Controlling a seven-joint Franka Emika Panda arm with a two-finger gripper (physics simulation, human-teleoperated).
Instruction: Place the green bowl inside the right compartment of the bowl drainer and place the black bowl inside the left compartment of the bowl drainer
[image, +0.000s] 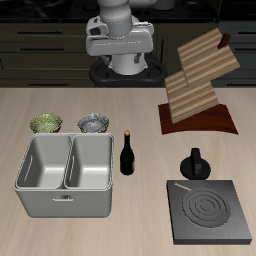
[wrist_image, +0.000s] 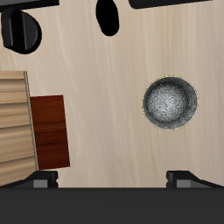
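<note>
The green bowl (image: 46, 124) sits on the table just behind the bowl drainer (image: 65, 190), with the black bowl (image: 94, 123) beside it. Both bowls are upright and outside the drainer, whose two wells hold nothing. My gripper (wrist_image: 114, 179) hangs high above the back of the table, well away from the bowls. It is open, fingertips (wrist_image: 188, 178) far apart with nothing between them. The wrist view shows the black bowl (wrist_image: 171, 102) from above; the green bowl and all but an edge of the drainer are out of that view.
A dark bottle (image: 128, 153) stands right beside the drainer. A black moka pot (image: 194, 165) and a stove plate (image: 208, 212) lie toward the front. A wooden rack (image: 200, 80) on a brown base stands at the back.
</note>
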